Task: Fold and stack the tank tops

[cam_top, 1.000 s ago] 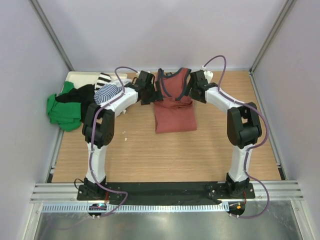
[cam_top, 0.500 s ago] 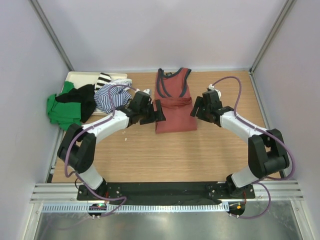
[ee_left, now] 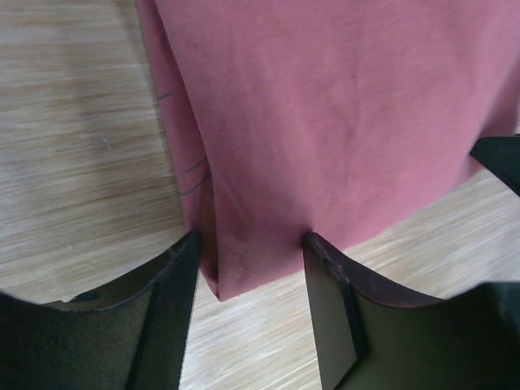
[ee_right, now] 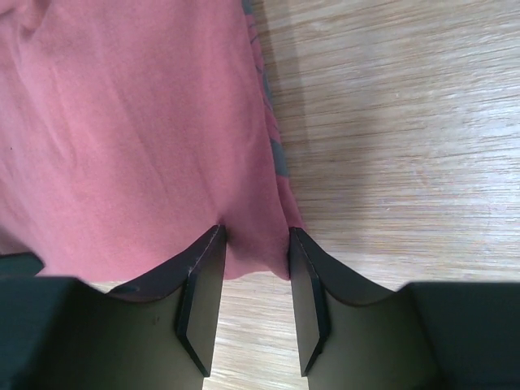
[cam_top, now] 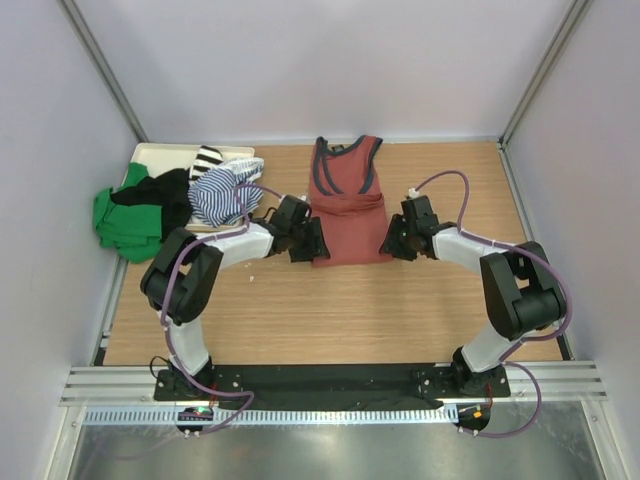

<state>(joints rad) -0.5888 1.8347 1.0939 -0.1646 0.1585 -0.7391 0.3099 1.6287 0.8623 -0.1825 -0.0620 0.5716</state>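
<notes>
The brick-red tank top (cam_top: 347,205) lies flat on the wooden table, straps toward the back wall, its sides folded in. My left gripper (cam_top: 312,243) is down at its near left hem corner. In the left wrist view the open gripper (ee_left: 250,244) straddles that corner of red cloth (ee_left: 325,106). My right gripper (cam_top: 390,243) is at the near right hem corner. In the right wrist view its fingers (ee_right: 256,240) stand apart with slightly puckered red cloth (ee_right: 122,122) between them. The navy-and-white striped tank top (cam_top: 222,190) sits in the pile at back left.
A white tray (cam_top: 150,152) stands in the back left corner. Green cloth (cam_top: 120,220), black cloth (cam_top: 160,190) and a black-and-white striped piece (cam_top: 207,158) are heaped on and around it. Grey walls enclose the table on three sides.
Both arms came from the top's strap end toward me, down to the near hem corners. Both pairs of jaws have narrowed around the cloth.
</notes>
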